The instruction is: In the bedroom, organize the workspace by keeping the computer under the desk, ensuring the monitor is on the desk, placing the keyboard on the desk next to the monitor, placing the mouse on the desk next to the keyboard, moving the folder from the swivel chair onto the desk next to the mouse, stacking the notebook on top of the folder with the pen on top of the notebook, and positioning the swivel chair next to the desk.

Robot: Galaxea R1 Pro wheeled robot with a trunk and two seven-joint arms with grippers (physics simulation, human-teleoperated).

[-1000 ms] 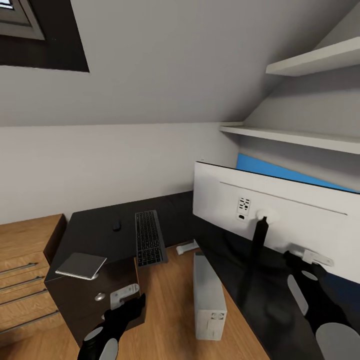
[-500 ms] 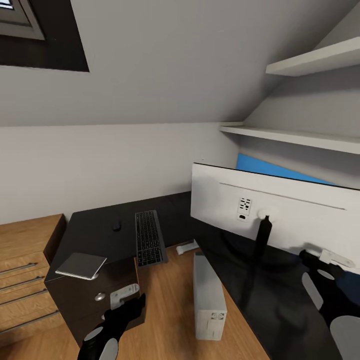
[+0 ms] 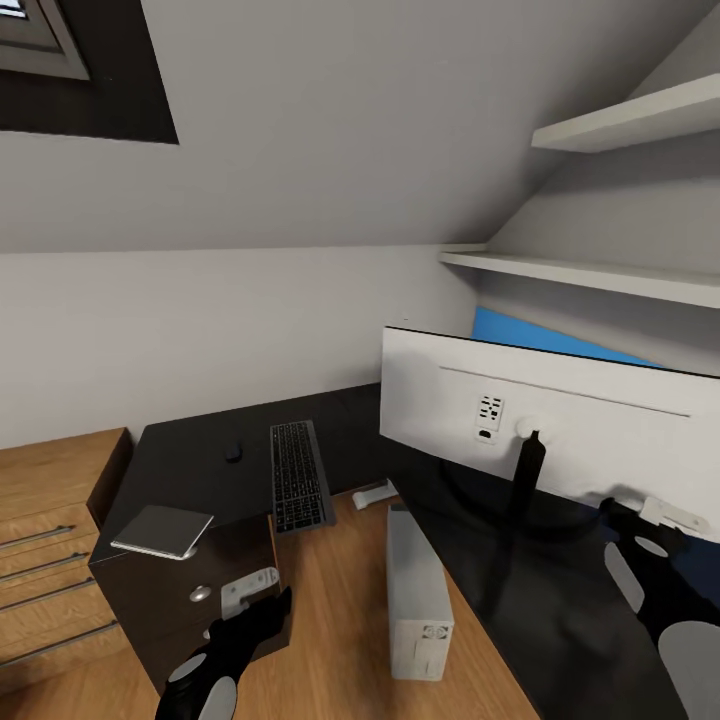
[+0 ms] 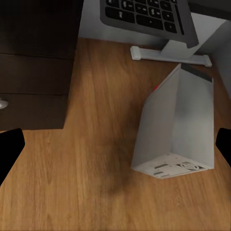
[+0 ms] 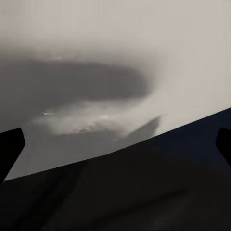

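My left arm comes in low at the head view's bottom left, forearm black with a grey patch, wrist angled up and inward. Left gripper [image 3: 252, 590] has pale fingers, seen edge-on there. In the left wrist view its two dark fingertips [image 4: 9, 154] sit at opposite sides of the frame, wide apart, nothing between them.

My right arm enters from the bottom right, black links with grey oval patches, reaching forward. Right gripper [image 3: 665, 515] is pale, pointing away from me. In the right wrist view its dark fingertips [image 5: 9, 147] are spread to both sides, nothing gripped.
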